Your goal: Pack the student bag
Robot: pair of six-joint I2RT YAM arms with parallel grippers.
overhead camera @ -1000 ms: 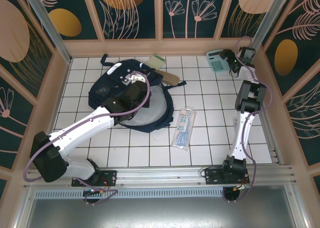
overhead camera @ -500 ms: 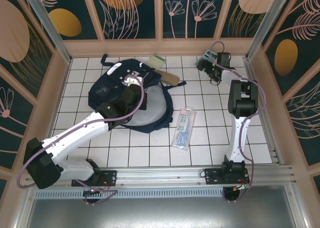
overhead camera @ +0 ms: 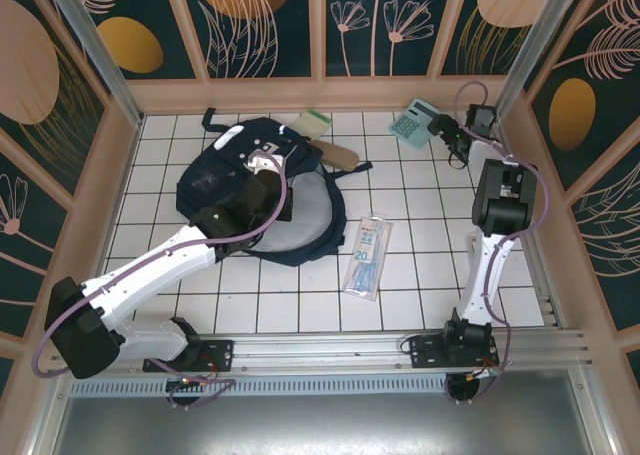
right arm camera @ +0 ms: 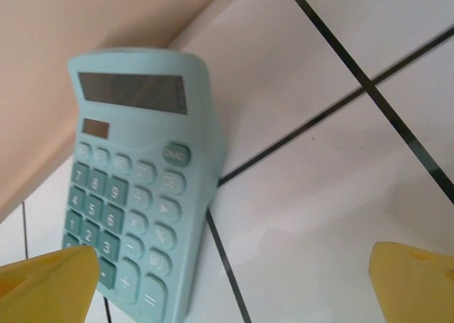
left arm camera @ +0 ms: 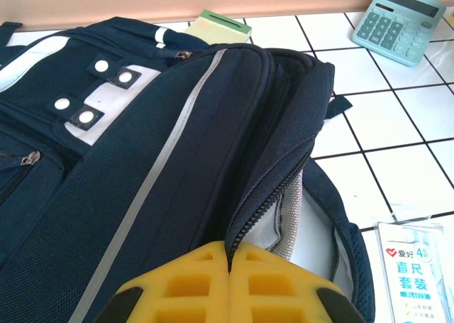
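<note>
left gripper point(left arm camera: 229, 252) clamped on student bag point(left arm camera: 142, 145) | right gripper point(right arm camera: 230, 284) apart near calculator point(right arm camera: 135, 181) | ruler pack point(left arm camera: 418, 273) reads "直尺套装"

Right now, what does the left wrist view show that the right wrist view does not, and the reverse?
Left wrist view, not right: the navy student bag, its main zipper open on grey lining; the left gripper shut on the flap's zipper edge; a green pad behind the bag; a packaged ruler set.
Right wrist view, not left: the right gripper, open wide, and the calculator's keys and display close up.
Both: the teal calculator on the white tiled table, near the wall.
</note>
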